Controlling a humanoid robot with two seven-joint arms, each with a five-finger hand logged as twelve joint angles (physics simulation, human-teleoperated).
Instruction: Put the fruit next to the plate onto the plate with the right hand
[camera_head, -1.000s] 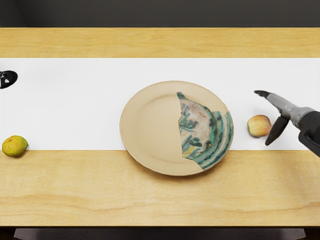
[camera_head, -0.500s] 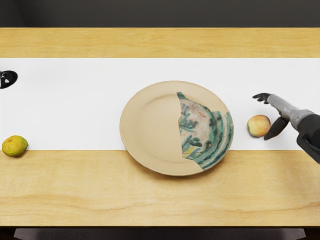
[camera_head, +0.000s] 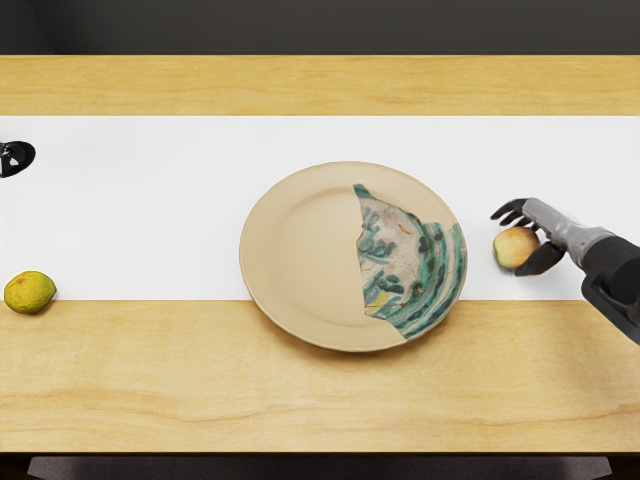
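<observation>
Wooden table (camera_head: 300, 400), white runner (camera_head: 150, 220) under plate (camera_head: 300, 250).

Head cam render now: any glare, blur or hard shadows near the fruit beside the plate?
Head view: flat light, no glare on the round beige plate with green pattern; faint shadow under its lower rim. Head view: small yellow-red fruit and dark right hand sharp, no blur; left hand cropped at the left edge.

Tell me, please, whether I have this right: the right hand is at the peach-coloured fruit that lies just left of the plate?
Not quite: the head view shows the peach-coloured fruit, with the right hand at it, lying just right of the plate, not left. The rest holds.
</observation>
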